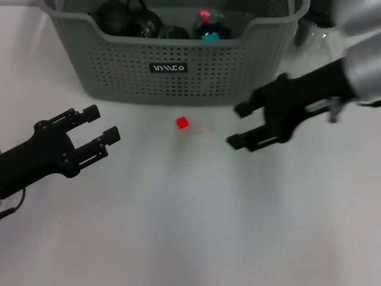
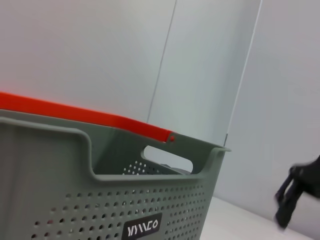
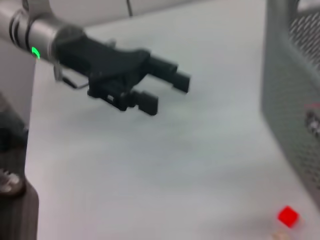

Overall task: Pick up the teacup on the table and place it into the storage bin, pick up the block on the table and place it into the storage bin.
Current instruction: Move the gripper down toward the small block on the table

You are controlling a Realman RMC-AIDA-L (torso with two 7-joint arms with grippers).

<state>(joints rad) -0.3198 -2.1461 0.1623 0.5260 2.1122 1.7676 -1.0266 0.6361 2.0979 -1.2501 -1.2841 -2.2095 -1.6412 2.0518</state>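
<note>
Hovering open, right gripper [image 1: 237, 126] nr red block [image 1: 182, 123].

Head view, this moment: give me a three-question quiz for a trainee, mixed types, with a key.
1. True or false: the red block already lies inside the storage bin.
2. Which gripper is nearer the block? A) left gripper B) right gripper
3. Fill in: both grippers are ____ and hold nothing.

Key:
1. False. The block sits on the table, in front of the bin.
2. B. The right gripper hangs just beside the block; the left one is farther off.
3. Open.
</note>
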